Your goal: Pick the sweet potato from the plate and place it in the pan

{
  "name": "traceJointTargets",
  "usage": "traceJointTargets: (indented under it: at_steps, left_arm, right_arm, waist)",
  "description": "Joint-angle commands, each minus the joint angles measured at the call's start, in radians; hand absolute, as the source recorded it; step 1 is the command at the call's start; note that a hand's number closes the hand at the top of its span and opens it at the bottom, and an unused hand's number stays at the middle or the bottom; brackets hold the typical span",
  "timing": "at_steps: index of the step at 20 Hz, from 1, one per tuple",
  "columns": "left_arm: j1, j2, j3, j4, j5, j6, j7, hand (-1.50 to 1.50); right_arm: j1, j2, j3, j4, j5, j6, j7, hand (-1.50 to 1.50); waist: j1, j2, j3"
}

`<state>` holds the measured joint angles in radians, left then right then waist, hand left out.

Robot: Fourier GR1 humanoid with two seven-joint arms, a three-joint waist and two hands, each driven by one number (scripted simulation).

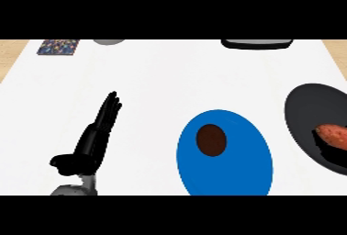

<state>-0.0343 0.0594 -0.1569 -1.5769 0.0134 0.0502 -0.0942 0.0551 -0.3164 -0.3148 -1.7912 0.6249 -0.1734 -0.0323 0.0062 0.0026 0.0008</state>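
The orange-red sweet potato (334,133) shows at the view's right edge, over the dark grey pan (308,108). My right hand (332,152) is mostly cut off by that edge; its black fingers curl round the sweet potato from the left and below. The blue plate (237,170) lies at the centre front, left of the pan, with a dark brown oval patch (211,140) on it. My left hand (102,121) rests at the left, open, fingers straight and pointing away from me, apart from the plate.
On the white counter (169,73), along the far edge, lie a speckled dark mat (58,47) at the left, a grey round object (108,41) next to it, and a black-and-white object (257,43) at the right.
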Motion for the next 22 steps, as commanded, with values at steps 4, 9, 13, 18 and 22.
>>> traceJointTargets:
  at_steps: [4,9,13,18,22]
  left_arm:
    - [-0.038,-0.013,0.001,0.032,-0.021,0.009,-0.009,0.00]
    - [-0.057,-0.026,-0.004,0.020,-0.029,0.013,0.021,0.00]
    - [-0.045,-0.027,0.003,0.035,-0.020,-0.007,-0.008,0.00]
    - [-0.036,-0.023,0.000,0.055,-0.008,-0.023,-0.018,0.00]
    - [-0.006,-0.025,-0.012,0.057,-0.034,-0.013,-0.055,0.00]
  right_arm:
    - [-0.269,-0.102,-0.176,0.419,-0.125,-0.101,-0.179,1.50]
    - [-0.444,-0.133,-0.185,0.780,-0.126,-0.193,-0.357,1.50]
    - [-0.541,-0.221,-0.245,1.010,-0.179,-0.200,-0.476,1.50]
    - [-0.523,-0.264,-0.034,1.125,0.025,0.049,-0.254,-1.50]
    - [-0.631,-0.254,-0.064,1.272,-0.058,0.195,-0.334,-1.50]
  waist:
    - [0.005,0.001,0.001]
    - [0.011,0.002,0.001]
    - [0.008,0.002,0.001]
    - [0.041,0.015,0.000]
    - [0.033,0.010,0.002]
